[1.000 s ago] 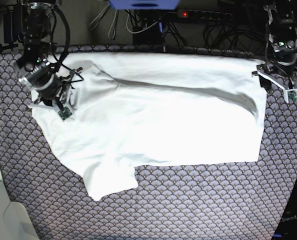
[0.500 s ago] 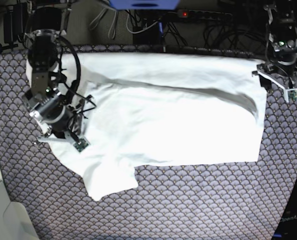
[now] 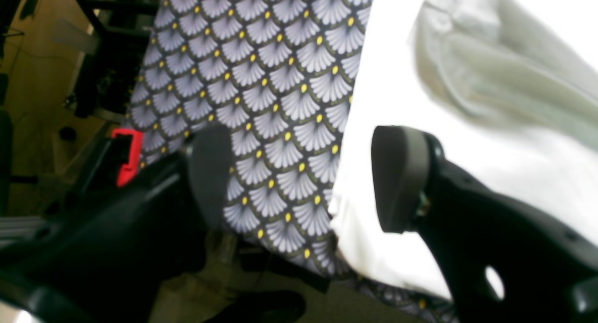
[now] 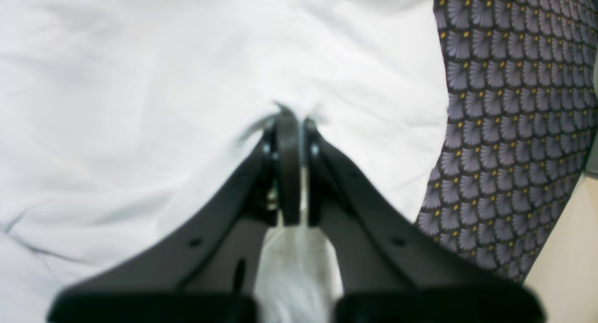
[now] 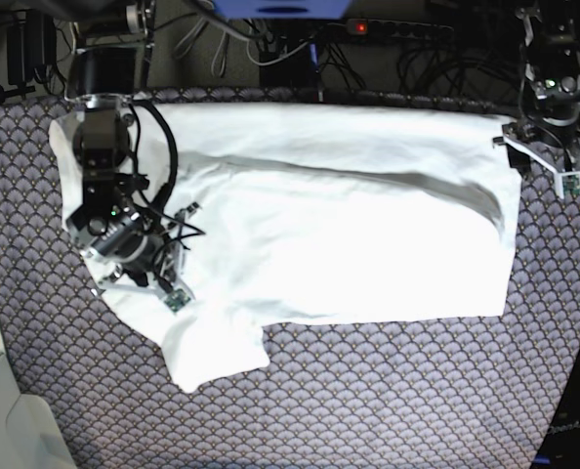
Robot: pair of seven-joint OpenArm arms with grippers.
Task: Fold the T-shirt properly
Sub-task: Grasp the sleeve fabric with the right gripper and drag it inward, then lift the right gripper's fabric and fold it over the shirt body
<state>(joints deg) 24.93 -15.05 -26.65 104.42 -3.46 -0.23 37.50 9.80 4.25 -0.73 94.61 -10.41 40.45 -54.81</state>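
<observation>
The white T-shirt [image 5: 349,234] lies spread across the patterned table, with one short sleeve [image 5: 212,357] pointing to the front. My right gripper [image 5: 124,278], at the left of the base view, is shut on a pinch of the shirt's cloth near its left edge. In the right wrist view its gripper [image 4: 292,126] has its jaws pressed together on a fold of the shirt [image 4: 140,80]. My left gripper [image 5: 549,156] is open at the shirt's far right corner. In the left wrist view this gripper [image 3: 306,183] straddles the hem of the shirt [image 3: 397,80], holding nothing.
The table is covered by a dark fan-patterned cloth [image 5: 388,401]. A power strip [image 5: 397,29] and cables run along the back edge. A white object [image 5: 7,420] sits at the front left corner. The table's edge [image 3: 280,262] shows close to the left gripper.
My right gripper, shut on the cloth, has moved forward and slightly right, dragging a fold of the shirt with it. The left arm has not moved.
</observation>
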